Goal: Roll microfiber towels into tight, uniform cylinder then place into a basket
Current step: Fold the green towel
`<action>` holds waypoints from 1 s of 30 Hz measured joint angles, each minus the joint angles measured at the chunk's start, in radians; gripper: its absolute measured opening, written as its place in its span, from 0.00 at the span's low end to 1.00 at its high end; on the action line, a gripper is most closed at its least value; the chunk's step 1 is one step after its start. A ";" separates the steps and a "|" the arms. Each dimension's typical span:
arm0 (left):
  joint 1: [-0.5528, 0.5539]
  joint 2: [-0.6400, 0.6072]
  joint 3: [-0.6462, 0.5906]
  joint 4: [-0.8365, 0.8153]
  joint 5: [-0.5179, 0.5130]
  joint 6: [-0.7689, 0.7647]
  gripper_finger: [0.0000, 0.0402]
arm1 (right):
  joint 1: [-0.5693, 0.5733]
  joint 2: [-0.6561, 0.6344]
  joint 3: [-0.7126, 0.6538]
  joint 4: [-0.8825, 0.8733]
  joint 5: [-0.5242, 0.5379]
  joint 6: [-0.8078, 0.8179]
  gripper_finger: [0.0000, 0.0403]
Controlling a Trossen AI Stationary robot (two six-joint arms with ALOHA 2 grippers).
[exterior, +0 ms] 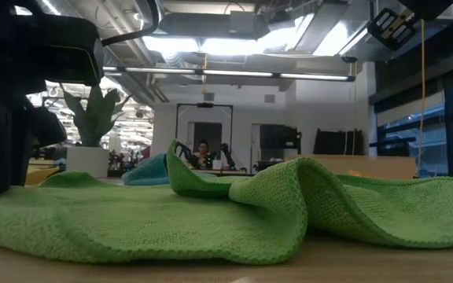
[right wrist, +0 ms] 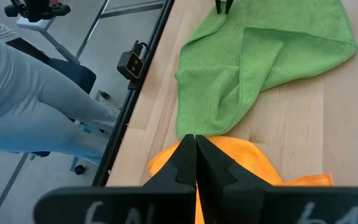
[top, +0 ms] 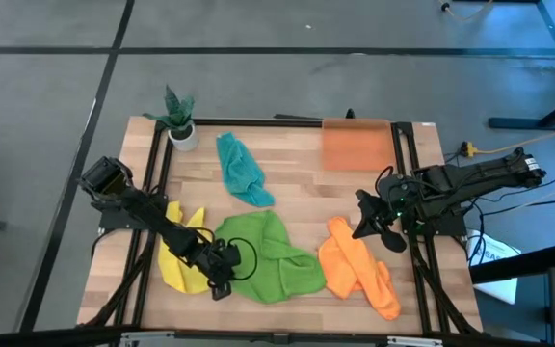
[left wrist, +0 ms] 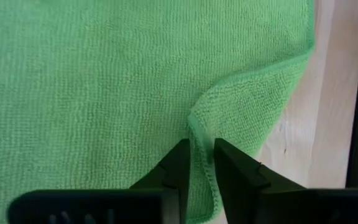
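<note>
Green towel spread crumpled at 6 o'clock on the wooden table, near the front edge, largest of the four cloths. Left gripper down on its 9 o'clock side; in the left wrist view, fingers narrowly parted with a raised hem fold of the green cloth running up between them, not plainly pinched, so hold on it cannot be told. Yellow towel just beside at 8 o'clock, partly under the left arm. Orange towel at 4 o'clock, bunched in a long heap, touching the green one's edge. Right gripper hovering just past the orange towel at 3 o'clock, jaws pressed fully together, nothing held. Teal towel farther back at 11 o'clock, lying loose, its near tip almost touching the green one. Orange basket at 1 o'clock against the far edge, nothing visible inside. Potted plant at the far corner, 10 o'clock. None of the towels rolled. Beyond the table in the right wrist view, a person's pale trousers.
</note>
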 joint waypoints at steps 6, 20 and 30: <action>0.000 0.000 0.000 0.000 0.023 0.000 0.01 | 0.000 0.000 0.000 0.000 0.000 0.000 0.00; 0.001 -0.002 0.043 -0.003 0.137 -0.002 0.00 | 0.000 0.000 0.000 0.030 0.008 0.032 0.10; 0.003 -0.008 0.202 -0.189 0.103 -0.079 0.00 | 0.000 0.052 0.000 0.023 0.008 0.080 0.28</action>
